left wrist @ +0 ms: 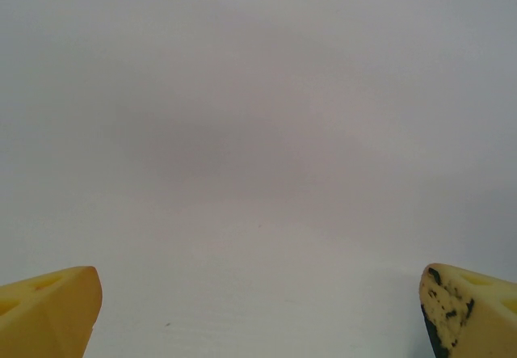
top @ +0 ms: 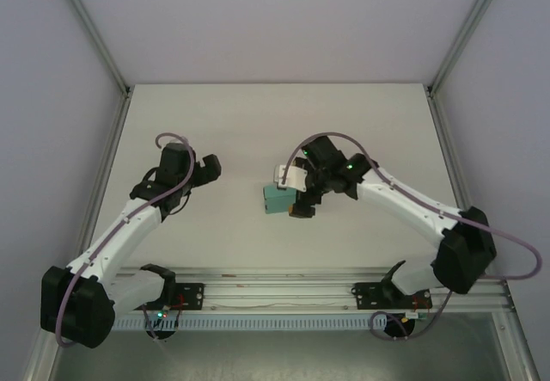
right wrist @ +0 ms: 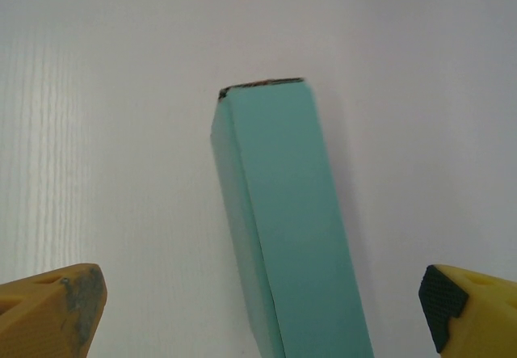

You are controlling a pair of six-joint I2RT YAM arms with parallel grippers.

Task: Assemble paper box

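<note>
Two grippers we find spread wide, left gripper (left wrist: 260, 305) over bare table (left wrist: 258, 132), right gripper (top: 294, 193) straddling our teal paper box (right wrist: 291, 212) without touching, box running six to twelve o'clock.

The paper box (right wrist: 295, 221) is seen resting on the white tabletop (right wrist: 97, 91) between the yellow fingers (right wrist: 52, 309) — these are held wide apart, neither touching it.
</note>
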